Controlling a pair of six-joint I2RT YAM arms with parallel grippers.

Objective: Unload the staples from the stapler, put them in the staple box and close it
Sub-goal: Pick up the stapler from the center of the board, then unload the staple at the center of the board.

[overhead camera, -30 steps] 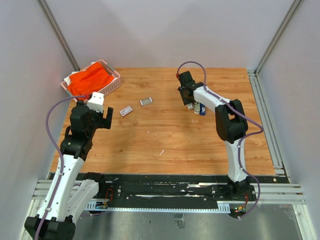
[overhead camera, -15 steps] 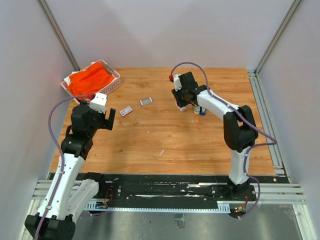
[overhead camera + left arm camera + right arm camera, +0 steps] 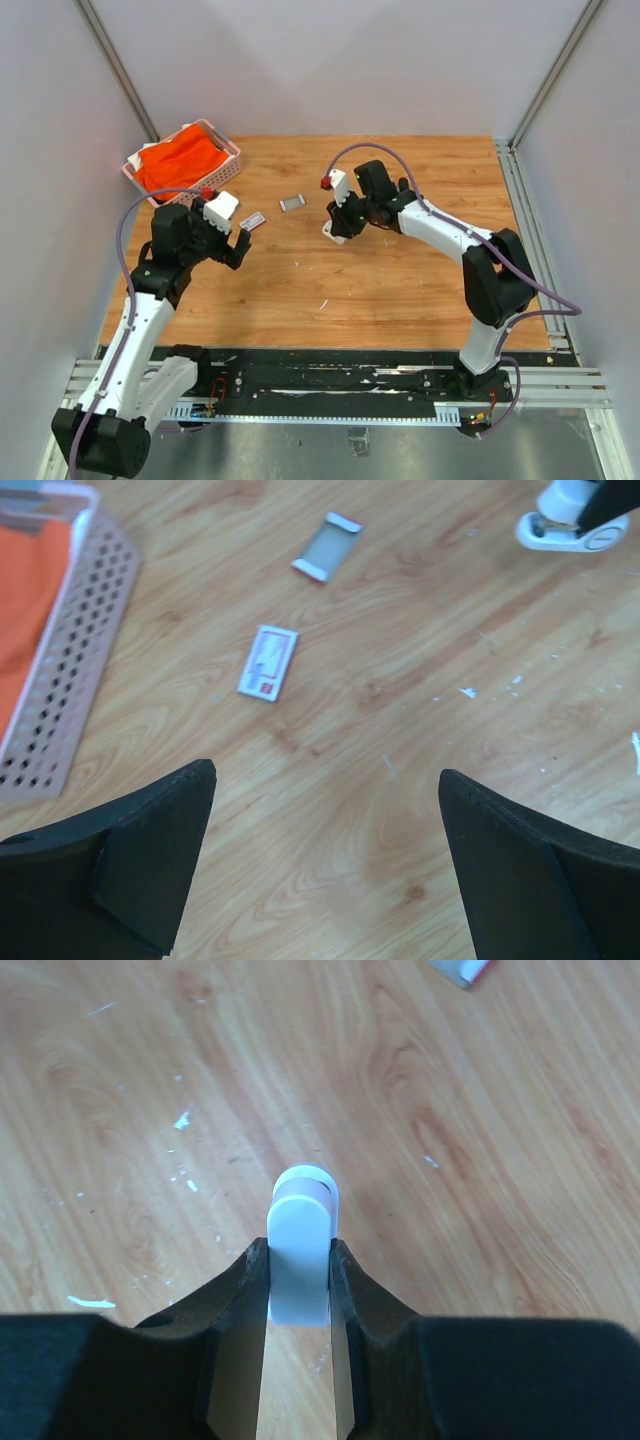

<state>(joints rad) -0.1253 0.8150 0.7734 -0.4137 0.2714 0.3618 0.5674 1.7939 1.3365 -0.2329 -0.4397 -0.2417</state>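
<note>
Your left gripper (image 3: 238, 243) hung wide open, empty. Beyond, your right gripper (image 3: 340, 216) pinched the slim pale-ended stapler (image 3: 299, 1250) just over the wooden table (image 3: 400, 290), apparently positioning it; next, open its tray. Farther back lay the short silvery-grey staples (image 3: 292, 202).

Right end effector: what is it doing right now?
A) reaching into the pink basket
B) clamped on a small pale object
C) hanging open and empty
B: in the right wrist view, the right end effector presses on both sides of a pale rounded object.
</note>
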